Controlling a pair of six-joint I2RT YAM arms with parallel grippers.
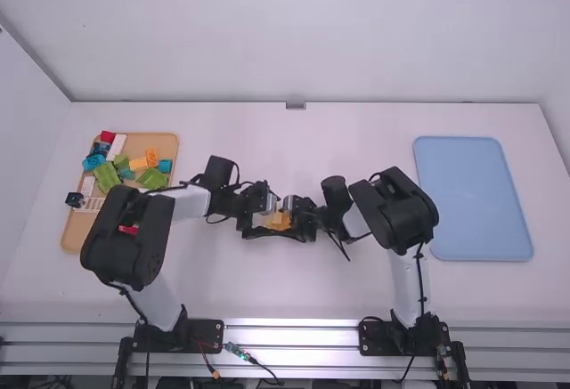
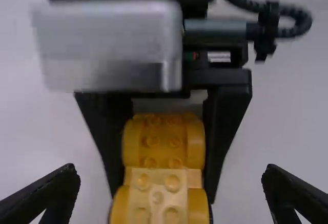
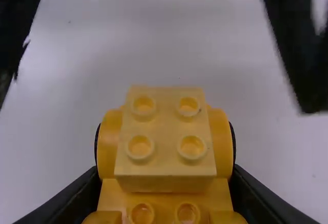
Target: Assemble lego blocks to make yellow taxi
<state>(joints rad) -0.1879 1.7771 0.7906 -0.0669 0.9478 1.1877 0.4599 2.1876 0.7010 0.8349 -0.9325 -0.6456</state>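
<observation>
Yellow lego blocks [image 3: 165, 155]: joined, studs showing
Right gripper [image 1: 289, 220]: closed on the blocks' sides
Left gripper [image 1: 271, 218]: open, fingers wide apart

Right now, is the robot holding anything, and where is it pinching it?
Yes, the right claw is holding the yellow block build, pinched by two opposite sides. The left claw is open and holds nothing.

Blocks [image 1: 153, 178] lie in the left tray [image 1: 78, 229], with the block assembly [image 1: 278, 221] between it and the right tray [image 1: 472, 198].
</observation>
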